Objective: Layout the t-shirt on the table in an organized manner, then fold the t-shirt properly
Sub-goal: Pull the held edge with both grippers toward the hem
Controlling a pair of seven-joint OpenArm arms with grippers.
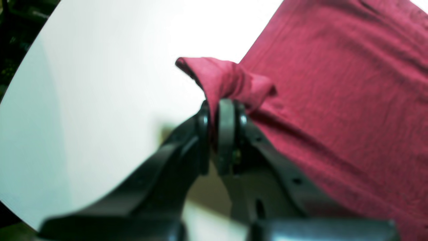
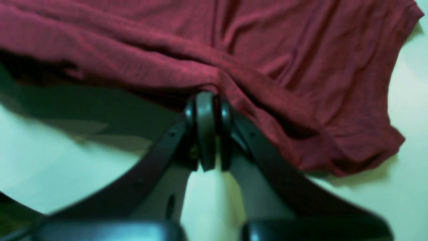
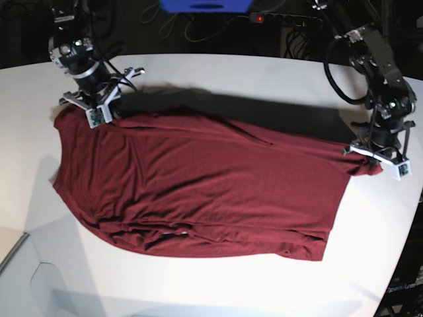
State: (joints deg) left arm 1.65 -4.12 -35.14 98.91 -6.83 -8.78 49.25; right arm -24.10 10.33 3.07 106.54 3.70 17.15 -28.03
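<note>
1. The t-shirt (image 3: 198,191) lies spread across the tabletop (image 3: 264,72), creased along its far edge.
2. The left gripper (image 1: 220,107) is clamped on a bunched corner of fabric; the right gripper (image 2: 205,100) pinches the far edge.
3. Judgement: draw the 2 grippers apart evenly and stay low, so the creases flatten without tearing free.

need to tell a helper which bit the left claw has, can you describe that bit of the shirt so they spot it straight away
On the white table, find the maroon t-shirt spread across the middle. Follow its far edge to the corner on the base view's right, at the left claw. That corner is bunched and lifted, unlike the flat cloth beside it.
</note>
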